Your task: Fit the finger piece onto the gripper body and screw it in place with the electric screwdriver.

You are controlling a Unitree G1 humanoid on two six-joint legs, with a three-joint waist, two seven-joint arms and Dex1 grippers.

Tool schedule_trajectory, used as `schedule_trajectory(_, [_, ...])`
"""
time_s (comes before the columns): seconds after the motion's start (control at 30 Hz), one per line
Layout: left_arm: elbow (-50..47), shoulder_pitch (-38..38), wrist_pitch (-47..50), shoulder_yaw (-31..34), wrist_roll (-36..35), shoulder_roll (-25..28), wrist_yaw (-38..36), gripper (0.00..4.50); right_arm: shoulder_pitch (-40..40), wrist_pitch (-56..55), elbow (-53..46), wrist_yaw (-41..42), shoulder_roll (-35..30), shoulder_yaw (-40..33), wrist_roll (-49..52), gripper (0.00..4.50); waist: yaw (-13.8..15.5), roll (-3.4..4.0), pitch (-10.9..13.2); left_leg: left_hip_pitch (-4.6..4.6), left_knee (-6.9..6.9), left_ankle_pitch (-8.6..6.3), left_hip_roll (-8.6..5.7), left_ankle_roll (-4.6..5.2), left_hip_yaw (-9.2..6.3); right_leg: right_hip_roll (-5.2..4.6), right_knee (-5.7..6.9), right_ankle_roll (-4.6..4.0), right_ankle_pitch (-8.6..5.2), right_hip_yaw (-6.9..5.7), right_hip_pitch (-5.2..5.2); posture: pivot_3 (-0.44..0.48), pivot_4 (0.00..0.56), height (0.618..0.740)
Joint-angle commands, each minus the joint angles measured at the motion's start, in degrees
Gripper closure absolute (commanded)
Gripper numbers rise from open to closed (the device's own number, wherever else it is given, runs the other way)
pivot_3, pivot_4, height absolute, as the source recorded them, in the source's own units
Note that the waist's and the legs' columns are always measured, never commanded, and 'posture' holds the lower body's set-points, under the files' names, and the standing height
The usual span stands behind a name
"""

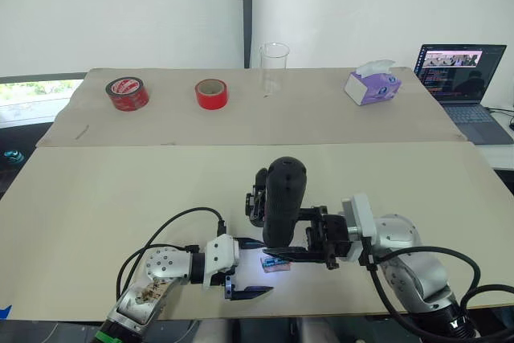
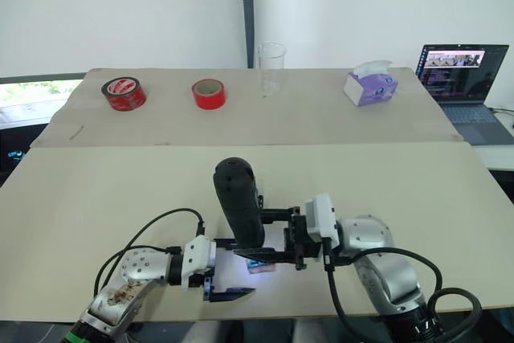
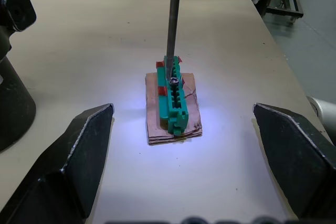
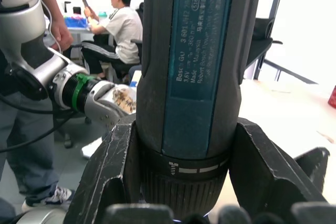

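From the head view, my right gripper (image 1: 309, 240) clenches the electric screwdriver (image 1: 283, 198) upright at the near edge of the counter (image 1: 96, 198), the gripper body (image 1: 259, 194) lying just to the right of it; my left gripper (image 1: 241, 267) sits alongside, fingers spread and empty. My left wrist shows the bit (image 3: 174, 19) seated on a screw in a small green block (image 3: 173, 100). My right wrist shows my fingers (image 4: 113, 166) grasping the barrel; if it tilts, I judge the bit could slip off.

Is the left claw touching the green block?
Apart. The left wrist view shows both fingers spread wide, with bare table on each side of the green block.
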Motion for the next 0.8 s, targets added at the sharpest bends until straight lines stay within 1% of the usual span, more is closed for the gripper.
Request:
schedule_trajectory(0.03, [2.1, 0.8, 2.4, -1.6, 1.3, -0.3, 1.1, 0.02, -1.0, -0.4, -3.3, -0.2, 0.0, -1.5, 2.4, 2.57, 0.0, 0.00, 0.0, 0.00, 0.00, 0.00, 0.00, 0.00, 0.00, 0.00, 0.00, 0.00, 0.00, 0.00, 0.00, 0.000, 0.150, 0.740])
schedule_trajectory(0.8, [1.0, 0.9, 4.4, -1.8, 1.0, -0.2, 1.3, 0.02, -0.7, 0.0, -3.8, -0.6, 0.0, 0.1, 2.1, 2.57, 0.0, 0.00, 0.0, -0.01, 0.00, 0.00, 0.00, 0.00, 0.00, 0.01, 0.00, 0.00, 0.00, 0.00, -0.01, 0.000, 0.150, 0.740])
